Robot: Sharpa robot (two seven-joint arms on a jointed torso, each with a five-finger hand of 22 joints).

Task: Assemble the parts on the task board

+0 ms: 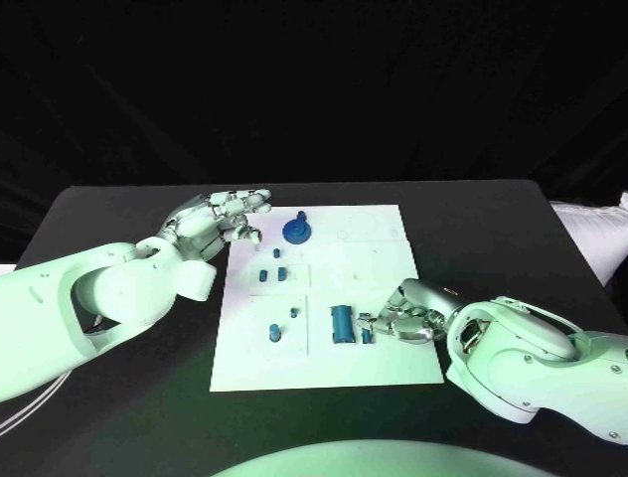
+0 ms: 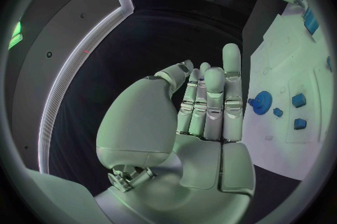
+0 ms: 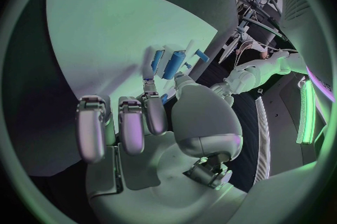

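Observation:
The white task board point(image 1: 379, 253) lies in the middle of the black table. On it I see a blue gear point(image 1: 298, 232) near the far edge, small blue parts point(image 1: 271, 273) further in, and a taller blue block point(image 1: 342, 322) nearer me. My left hand point(image 1: 222, 214) hovers off the board's far left corner, fingers stretched out and holding nothing; the gear point(image 2: 263, 101) lies beside it. My right hand point(image 1: 407, 318) hovers over the board's right side, its fingers curled. A small blue part point(image 1: 368, 336) lies just beside the blue block point(image 3: 174, 64).
A white padded bag point(image 1: 601, 234) sits at the table's right edge. Black tabletop point(image 1: 128, 214) runs round the board on all sides, and a dark curtain hangs behind.

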